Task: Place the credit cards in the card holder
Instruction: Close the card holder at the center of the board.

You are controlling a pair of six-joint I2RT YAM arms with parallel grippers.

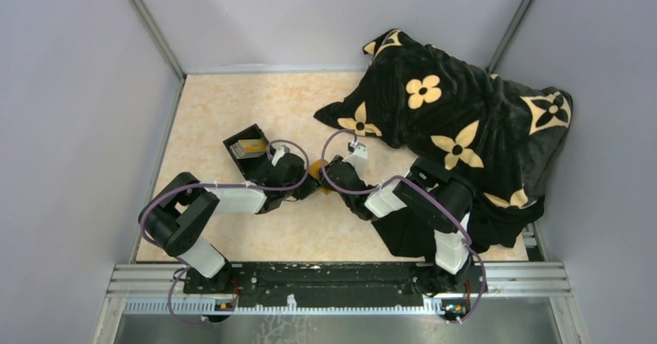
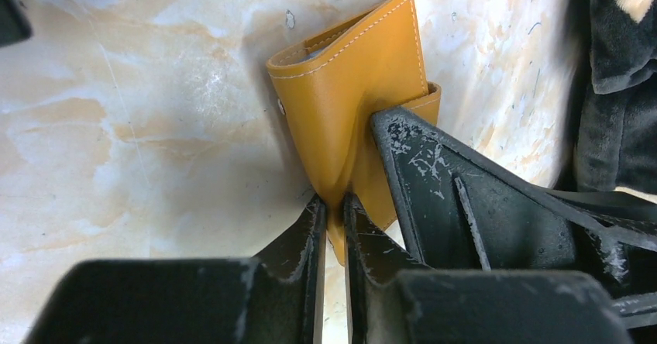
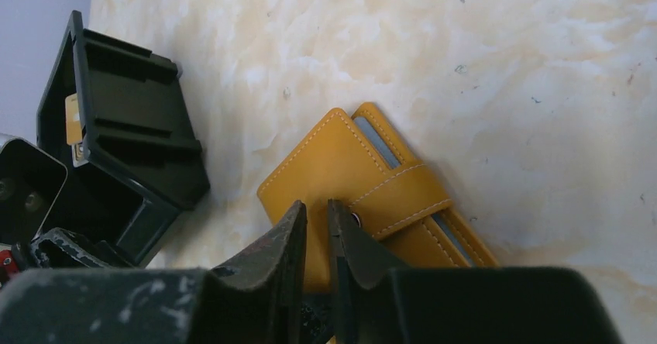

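Note:
The orange-tan card holder (image 2: 349,88) stands tilted off the table, and my left gripper (image 2: 331,201) is shut on its lower edge. A pale grey-blue credit card (image 3: 378,142) sits inside it, its edge showing on either side of the strap (image 3: 399,197). My right gripper (image 3: 316,208) hovers right at the holder (image 3: 325,166), jaws a narrow gap apart with nothing between them. One right finger (image 2: 434,181) rests against the holder by the strap. A golden-tan credit card (image 3: 73,119) stands in the black box (image 3: 124,127). From above, the holder (image 1: 318,175) is mostly hidden between both grippers.
The black open box (image 1: 246,149) lies just left of the grippers, close to the left wrist. A black blanket with tan flowers (image 1: 465,127) covers the right back of the table and drapes over the right arm's side. Grey walls close in both sides.

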